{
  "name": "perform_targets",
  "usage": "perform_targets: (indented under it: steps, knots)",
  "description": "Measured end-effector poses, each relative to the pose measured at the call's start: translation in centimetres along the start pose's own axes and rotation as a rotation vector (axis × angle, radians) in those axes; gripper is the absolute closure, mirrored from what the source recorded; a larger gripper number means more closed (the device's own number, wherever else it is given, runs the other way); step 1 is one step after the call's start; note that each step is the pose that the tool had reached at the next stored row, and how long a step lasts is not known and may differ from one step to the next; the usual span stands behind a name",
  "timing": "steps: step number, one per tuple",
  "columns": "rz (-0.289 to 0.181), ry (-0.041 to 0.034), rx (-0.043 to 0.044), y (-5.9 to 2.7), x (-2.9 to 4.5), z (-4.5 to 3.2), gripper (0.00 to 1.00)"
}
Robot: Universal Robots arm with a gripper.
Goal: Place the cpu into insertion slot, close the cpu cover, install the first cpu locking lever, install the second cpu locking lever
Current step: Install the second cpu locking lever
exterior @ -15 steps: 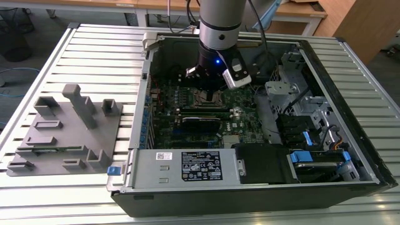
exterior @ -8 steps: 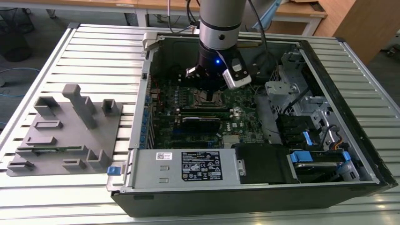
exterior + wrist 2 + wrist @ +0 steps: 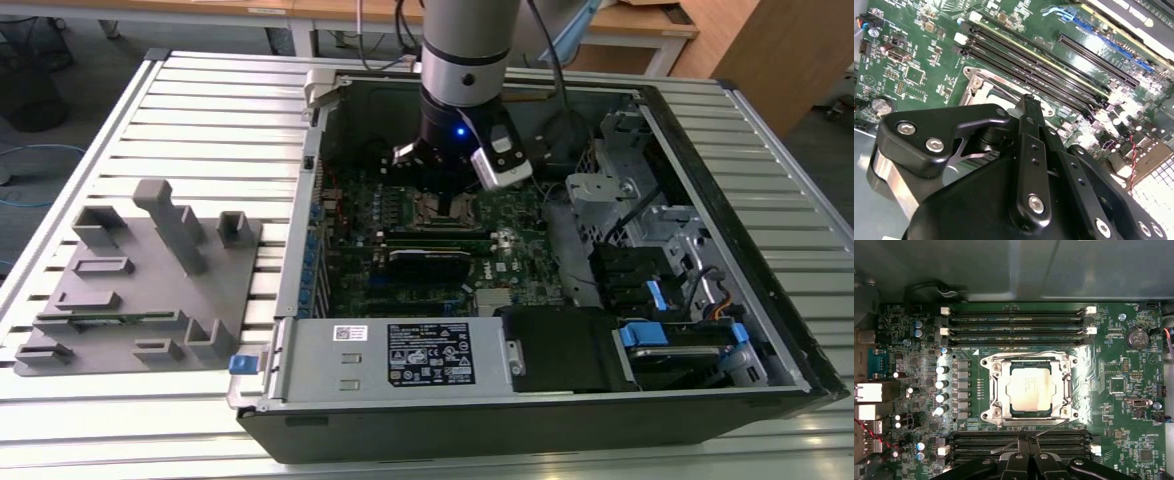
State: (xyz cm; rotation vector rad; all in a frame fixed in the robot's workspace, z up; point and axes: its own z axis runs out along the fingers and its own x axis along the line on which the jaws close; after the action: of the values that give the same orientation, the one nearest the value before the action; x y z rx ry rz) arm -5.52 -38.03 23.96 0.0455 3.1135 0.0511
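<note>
Silver-grey metal caps the cpu (image 3: 1028, 392), already seated flat in the insertion slot (image 3: 999, 371) with the cpu cover (image 3: 995, 395) shut around it. Thin, springy levers likely want hooking near their tips. The gripper (image 3: 1026, 439) hangs just beside the socket, fingers pinched together on nothing.

Silver-grey cpu (image 3: 1029, 392), green mobo (image 3: 1114, 405), black hand (image 3: 1026, 444)

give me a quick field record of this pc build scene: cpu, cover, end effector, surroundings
cpu: small flat square silver-grey chip, seated in the square black insertion slot
cpu cover: thin silvery metal frame lying down around the chip
locking levers: thin metal rod angled up beside the socket, apparently unlatched
end effector: black end effector at the socket's edge near the lever
surroundings: green motherboard in an open black computer case; grey parts fixture at the exterior view's left
</note>
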Motion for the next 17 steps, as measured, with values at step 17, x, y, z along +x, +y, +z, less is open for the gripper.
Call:
perform_targets:
  steps: [17]
  knots:
    - [0.001,-0.0005,0.0001,-0.07,0.89,1.18,0.9]
